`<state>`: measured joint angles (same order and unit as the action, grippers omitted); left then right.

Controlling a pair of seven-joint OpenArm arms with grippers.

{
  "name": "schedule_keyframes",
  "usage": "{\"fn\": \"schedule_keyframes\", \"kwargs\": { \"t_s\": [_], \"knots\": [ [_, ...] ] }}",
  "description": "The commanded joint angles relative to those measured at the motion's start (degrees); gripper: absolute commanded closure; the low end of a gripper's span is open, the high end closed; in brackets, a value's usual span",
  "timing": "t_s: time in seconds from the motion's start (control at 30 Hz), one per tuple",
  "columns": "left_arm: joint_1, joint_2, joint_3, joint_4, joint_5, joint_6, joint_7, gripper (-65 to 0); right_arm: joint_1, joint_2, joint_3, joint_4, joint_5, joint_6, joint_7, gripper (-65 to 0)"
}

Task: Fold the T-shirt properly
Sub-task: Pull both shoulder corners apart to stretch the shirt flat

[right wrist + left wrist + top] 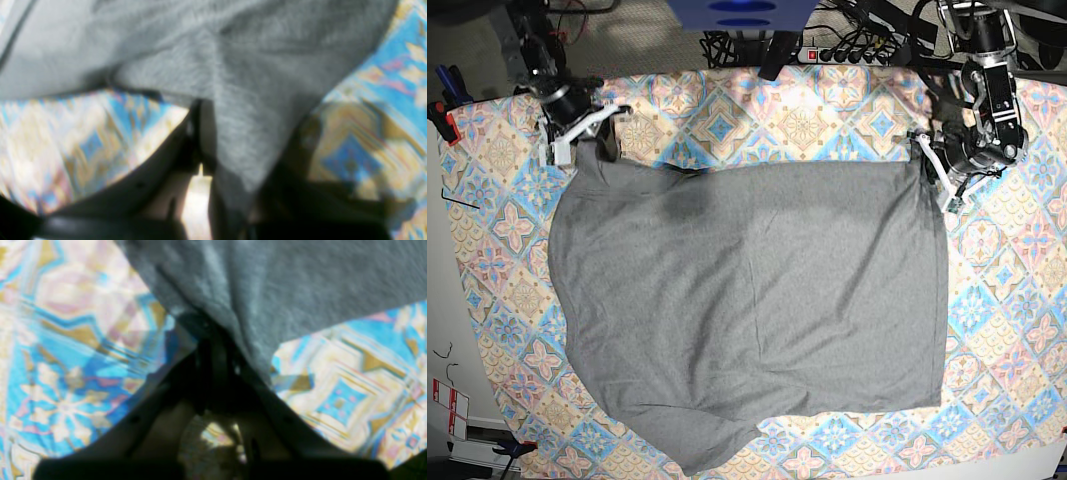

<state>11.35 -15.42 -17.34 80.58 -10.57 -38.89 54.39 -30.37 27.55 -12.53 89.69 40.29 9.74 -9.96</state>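
Both claws pinched tight on cloth. My left claw (213, 340) has its jaws pressed together on a corner of the grey T-shirt (757, 300); in the left wrist view the fabric bunches into the jaws and fans away above them. My right claw (203, 126) is likewise clamped on a fold of the same shirt, cloth draping over one jaw.

Base view: the T-shirt lies spread, mostly flat, across the middle of the surface on the patterned pastel tablecloth (1017, 290). Top edge runs roughly straight between my two claws, one at each upper corner. Lower edge is uneven, with one part reaching down near the front edge of the cloth. Both wrist views blurred, so I can't tell how deep the grip is.
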Motion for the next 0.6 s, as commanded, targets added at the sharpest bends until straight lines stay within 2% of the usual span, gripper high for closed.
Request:
{"fn": "schedule_keyframes", "kwargs": {
  "t_s": [0.0,0.17,0.33,0.57],
  "knots": [
    [1.35,0.17,0.24,0.0,0.41,-1.11,3.15,0.0,-0.88,0.45,0.97,1.69,-0.34,0.59,1.12,-0.7],
    [4.51,0.34,0.16,0.08,0.41,-1.11,2.8,0.0,-5.54,0.36,2.03,2.49,-2.18,0.59,2.09,-0.7],
    [7.15,0.08,0.07,0.08,0.33,-1.11,2.71,0.0,-10.9,0.54,2.21,1.96,-1.74,0.5,12.73,-0.7],
    [11.72,-1.42,-3.71,0.08,0.59,-1.11,-1.34,0.0,-16.0,0.36,5.81,2.05,-2.18,0.42,16.86,-0.7]
  ]
}}
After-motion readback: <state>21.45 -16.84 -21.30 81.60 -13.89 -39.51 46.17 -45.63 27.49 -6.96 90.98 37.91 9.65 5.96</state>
